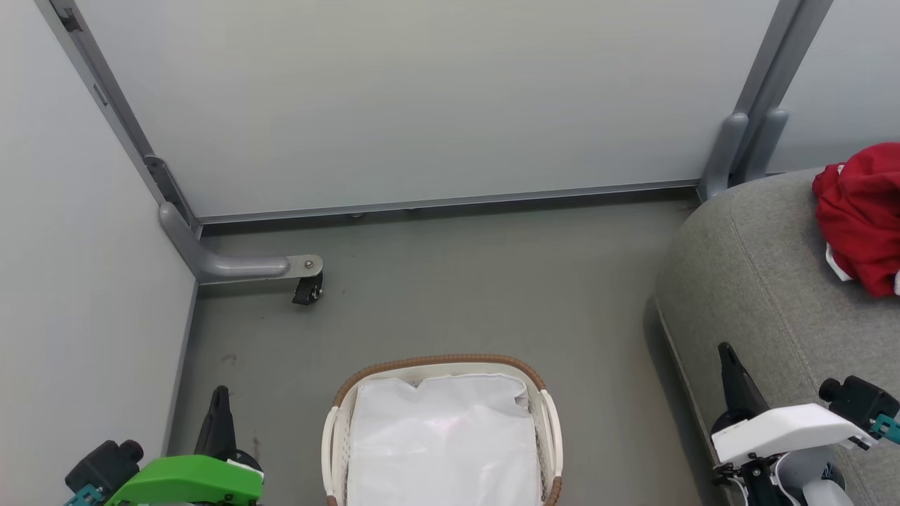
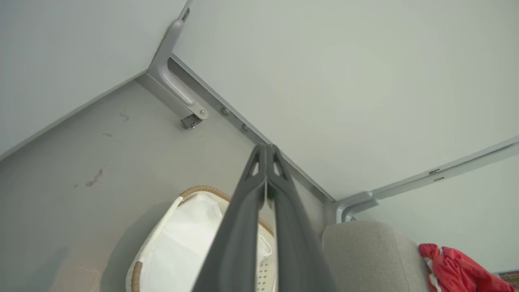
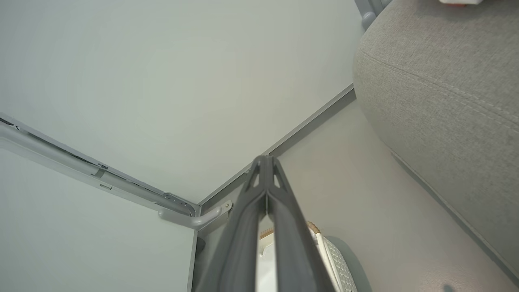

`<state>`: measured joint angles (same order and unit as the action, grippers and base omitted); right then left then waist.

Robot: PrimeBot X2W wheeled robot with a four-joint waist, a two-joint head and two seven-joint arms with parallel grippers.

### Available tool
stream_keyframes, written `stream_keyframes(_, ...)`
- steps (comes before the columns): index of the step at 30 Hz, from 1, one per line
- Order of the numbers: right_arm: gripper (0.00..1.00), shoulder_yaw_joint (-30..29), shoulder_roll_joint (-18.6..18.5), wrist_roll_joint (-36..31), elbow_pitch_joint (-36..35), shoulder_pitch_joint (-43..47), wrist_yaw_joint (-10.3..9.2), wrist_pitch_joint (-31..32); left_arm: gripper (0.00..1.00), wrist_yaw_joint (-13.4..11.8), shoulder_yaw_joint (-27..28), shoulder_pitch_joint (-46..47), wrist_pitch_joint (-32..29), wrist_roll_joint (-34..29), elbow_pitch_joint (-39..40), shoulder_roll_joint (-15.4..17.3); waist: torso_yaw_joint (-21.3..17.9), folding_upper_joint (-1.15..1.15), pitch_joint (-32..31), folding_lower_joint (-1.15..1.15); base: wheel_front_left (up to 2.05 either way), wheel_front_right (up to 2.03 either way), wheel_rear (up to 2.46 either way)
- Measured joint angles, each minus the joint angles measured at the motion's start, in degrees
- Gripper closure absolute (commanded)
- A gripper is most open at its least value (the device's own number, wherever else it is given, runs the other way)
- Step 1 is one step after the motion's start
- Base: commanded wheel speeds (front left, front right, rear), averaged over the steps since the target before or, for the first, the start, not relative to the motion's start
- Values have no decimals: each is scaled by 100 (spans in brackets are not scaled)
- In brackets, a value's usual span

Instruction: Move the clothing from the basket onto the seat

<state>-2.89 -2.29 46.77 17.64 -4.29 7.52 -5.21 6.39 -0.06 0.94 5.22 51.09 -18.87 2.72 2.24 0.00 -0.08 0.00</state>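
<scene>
- Basket (image 1: 439,361): white perforated plastic, brown woven rim.
- Seat (image 1: 759,281): grey, coarse-woven matt cloth.
- Clothing (image 1: 861,211): soft, matt red fabric.
- My left fingers (image 2: 239,235): dark grey, smooth, matt; plastic by look.

You have one basket (image 1: 439,361), one seat (image 1: 759,281) to the basket's right, and one heap of clothing (image 1: 861,211) farther right.

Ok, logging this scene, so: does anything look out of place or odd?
Nothing stands out. The clothing lies bunched on the seat; the basket sits upright on the floor, holding its liner. Small stains mark the floor.
</scene>
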Motion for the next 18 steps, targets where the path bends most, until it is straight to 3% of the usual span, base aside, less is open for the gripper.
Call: stream_keyframes(18, 100, -100, -10, 1258, -94, -42, 0, 327, 100, 23, 183, 135, -323, 1143, 136, 0, -47, 0, 5, 0, 0, 0, 0)
